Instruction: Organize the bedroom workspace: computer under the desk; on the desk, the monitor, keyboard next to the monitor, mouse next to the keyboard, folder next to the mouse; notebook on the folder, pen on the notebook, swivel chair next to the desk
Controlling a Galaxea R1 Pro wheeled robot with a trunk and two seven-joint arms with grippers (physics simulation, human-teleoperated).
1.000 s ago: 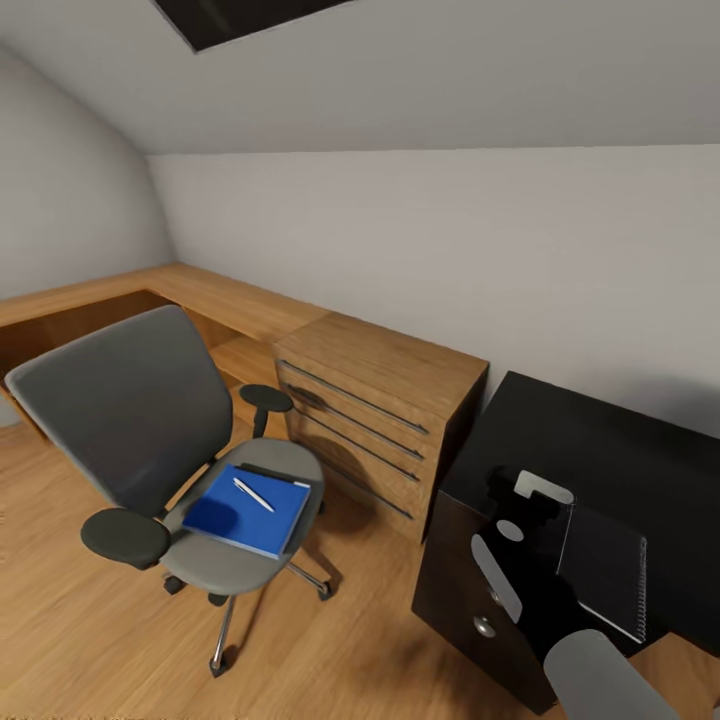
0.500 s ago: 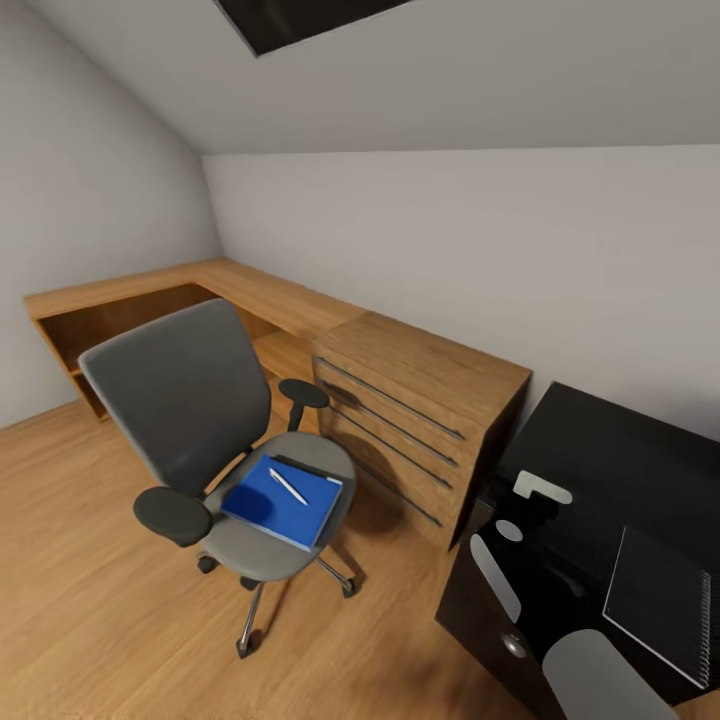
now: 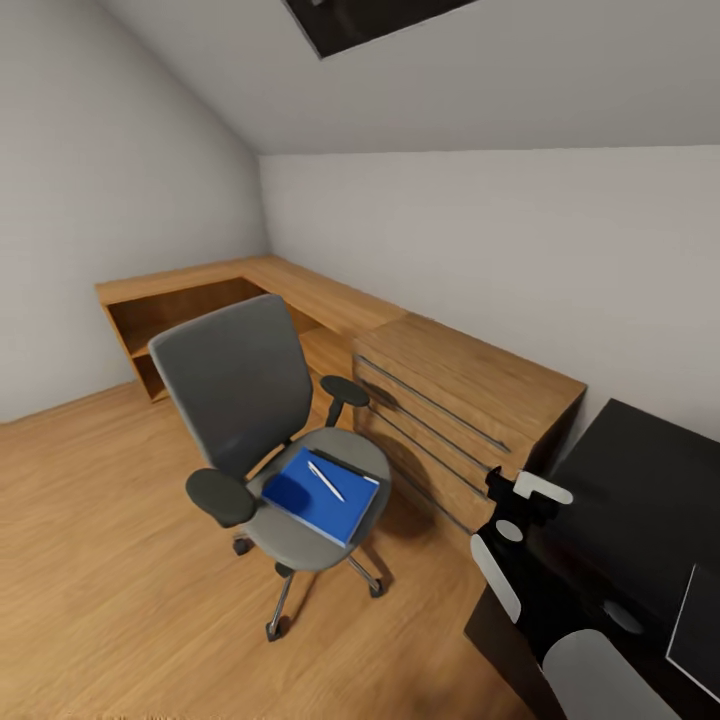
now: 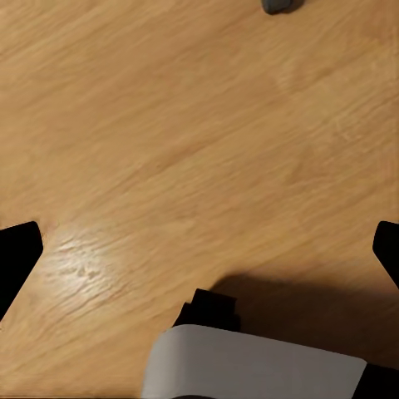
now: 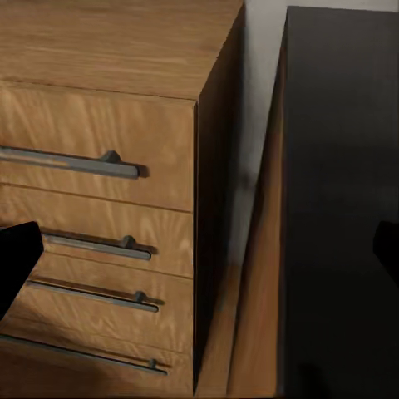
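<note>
Nearest me, the right gripper (image 5: 199, 249) hangs with fingers spread wide before the wooden drawer unit (image 3: 465, 405) and the black desk (image 3: 640, 490). The left gripper (image 4: 199, 249), equally spread, faces bare floor (image 3: 100, 560). Farther off, the swivel chair (image 3: 265, 420) carries the blue folder (image 3: 320, 495), a pen (image 3: 326, 481) lying on it.

The glossy dark grey notebook (image 3: 697, 645) is running off the head view's edge, just beyond the right arm. Black fingertips (image 5: 18, 262) of the right gripper are showing only partly at the frame's sides.
</note>
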